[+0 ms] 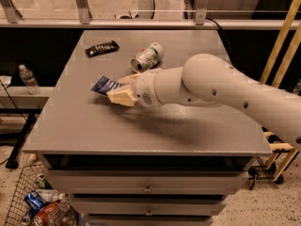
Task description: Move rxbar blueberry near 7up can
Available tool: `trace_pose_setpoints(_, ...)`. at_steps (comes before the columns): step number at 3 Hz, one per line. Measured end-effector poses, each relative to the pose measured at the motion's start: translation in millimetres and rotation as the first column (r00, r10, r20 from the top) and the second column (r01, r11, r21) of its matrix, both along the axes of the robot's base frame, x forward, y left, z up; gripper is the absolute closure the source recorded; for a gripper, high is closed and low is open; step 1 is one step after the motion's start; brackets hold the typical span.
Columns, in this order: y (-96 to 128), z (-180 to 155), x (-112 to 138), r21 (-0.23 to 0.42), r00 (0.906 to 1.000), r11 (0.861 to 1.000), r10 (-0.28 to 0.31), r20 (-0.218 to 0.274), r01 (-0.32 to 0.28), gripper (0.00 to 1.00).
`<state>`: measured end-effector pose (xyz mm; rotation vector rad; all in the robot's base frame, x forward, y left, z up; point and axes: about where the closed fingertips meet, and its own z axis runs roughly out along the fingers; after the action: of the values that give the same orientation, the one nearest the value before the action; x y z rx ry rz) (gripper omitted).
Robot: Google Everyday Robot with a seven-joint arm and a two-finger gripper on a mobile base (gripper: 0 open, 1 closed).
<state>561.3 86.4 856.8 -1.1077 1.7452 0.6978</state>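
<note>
The rxbar blueberry (103, 85) is a dark blue wrapper with pale lettering, held at its right end by my gripper (118, 92). The cream fingers (123, 97) are shut on it just above the grey table (141, 131), left of centre. The 7up can (147, 57) lies on its side behind and to the right of the gripper, a short gap away. My white arm reaches in from the right and hides the table behind the gripper.
A slim black bar with white marks (101, 48) lies at the back left of the table. A water bottle (28, 78) stands on a low shelf to the left. A wire basket (35, 206) with cans sits on the floor. Drawers (148, 188) are below the tabletop.
</note>
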Motion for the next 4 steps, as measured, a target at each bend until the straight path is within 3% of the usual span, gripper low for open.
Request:
trace_pose_setpoints(2,-72.9,16.2,-1.2,-0.127,0.9942,0.986,-0.106,0.019,0.107,1.0)
trace_pose_setpoints(4,-138.8,29.8,-13.5,-0.219,0.9776,0.953,-0.21,0.014,0.208,1.0)
